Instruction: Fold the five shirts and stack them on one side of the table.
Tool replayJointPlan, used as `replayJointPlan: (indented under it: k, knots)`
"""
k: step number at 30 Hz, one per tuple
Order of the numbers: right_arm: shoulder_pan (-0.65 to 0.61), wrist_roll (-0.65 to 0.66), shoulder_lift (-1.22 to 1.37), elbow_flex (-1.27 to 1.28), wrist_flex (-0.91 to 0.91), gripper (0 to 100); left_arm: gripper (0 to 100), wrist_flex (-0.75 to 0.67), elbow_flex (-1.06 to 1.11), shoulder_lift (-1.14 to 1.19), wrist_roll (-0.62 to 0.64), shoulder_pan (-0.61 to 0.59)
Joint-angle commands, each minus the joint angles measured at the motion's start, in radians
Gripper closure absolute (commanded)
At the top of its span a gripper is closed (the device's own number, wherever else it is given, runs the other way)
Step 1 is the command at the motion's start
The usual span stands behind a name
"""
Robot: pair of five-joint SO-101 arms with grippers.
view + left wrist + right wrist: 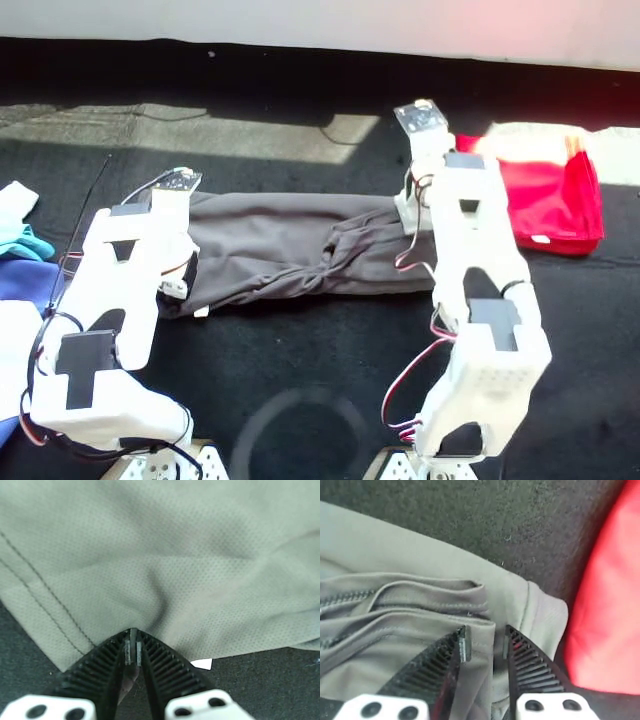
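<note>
Your grey shirt [290,255] lies mid-surface [300,380], seemingly half folded. The left end effector [133,647] pinches its 9 o'clock hem; the right end effector [485,642] straddles its 3 o'clock end, slightly parted. The red shirt [555,200] looks folded at 2 o'clock; an unfolded pile [20,260] waits at 9.

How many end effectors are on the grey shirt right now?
2. The left end effector is shut on the left end of the grey shirt. The right end effector is open over its folded right end, beside the red shirt.
</note>
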Motion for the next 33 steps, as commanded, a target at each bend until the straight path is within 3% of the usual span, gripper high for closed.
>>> replayJointPlan:
  k: [1, 7, 11, 21, 27, 33]
  knots:
    - [0.007, -0.011, 0.053, -0.104, 0.031, 88.2, 99, -0.028, 0.004, -0.001, 0.002, -0.016]
    - [0.008, -0.011, 0.120, -0.229, 0.085, 89.2, 99, -0.028, 0.004, -0.001, 0.002, -0.016]
    - [0.007, -0.005, 0.122, -0.268, 0.091, 99.6, 99, -0.028, 0.004, -0.001, 0.002, -0.016]
    - [0.008, -0.005, 0.119, -0.344, 0.196, 99.1, 99, -0.028, 0.004, -0.001, 0.002, -0.016]
    - [0.005, -0.005, 0.120, -0.371, 0.309, 90.2, 99, -0.028, 0.004, -0.001, 0.002, -0.016]
    - [0.005, -0.003, 0.127, -0.360, 0.289, 90.1, 99, -0.035, 0.002, -0.001, 0.002, -0.015]
